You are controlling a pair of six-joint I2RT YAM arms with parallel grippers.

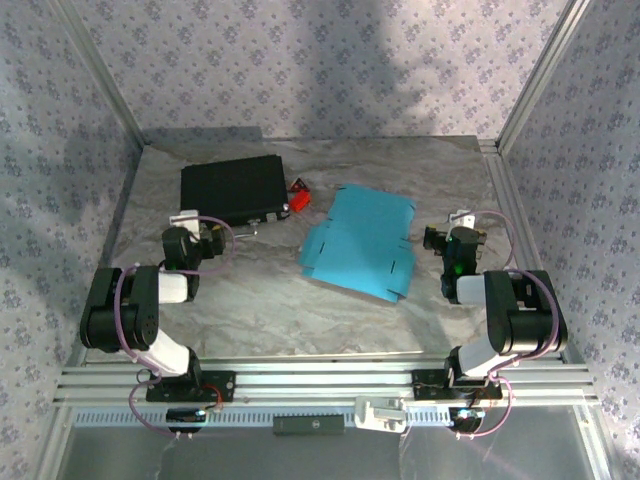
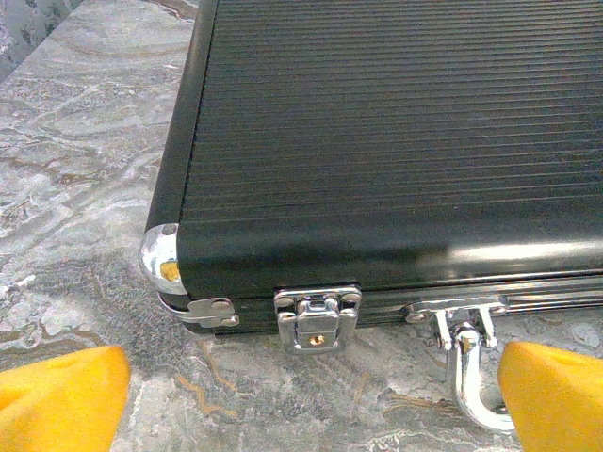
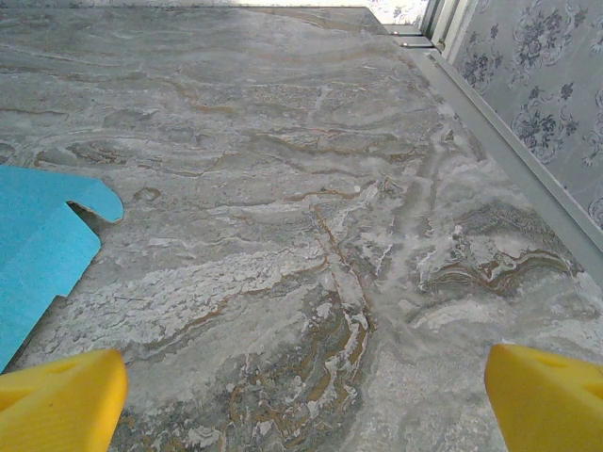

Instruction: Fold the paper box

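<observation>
The paper box (image 1: 362,243) is a flat light-blue die-cut sheet with flaps, lying unfolded in the middle of the marble table; one rounded flap of the paper box (image 3: 42,240) reaches in at the left of the right wrist view. My right gripper (image 1: 437,243) sits just right of the sheet, low over the table, open, its yellow fingertips (image 3: 61,403) wide apart over bare marble. Far to the left, my left gripper (image 1: 212,238) stands open and empty, its yellow fingertips (image 2: 61,400) spread just short of the black case's latched front edge.
A ribbed black case (image 1: 234,190) with chrome latches (image 2: 317,318) and handle lies at the back left. A small red object (image 1: 299,196) rests between it and the sheet. Aluminium frame rails (image 1: 520,230) and patterned walls bound the table; bare marble (image 3: 358,188) spreads right of the sheet.
</observation>
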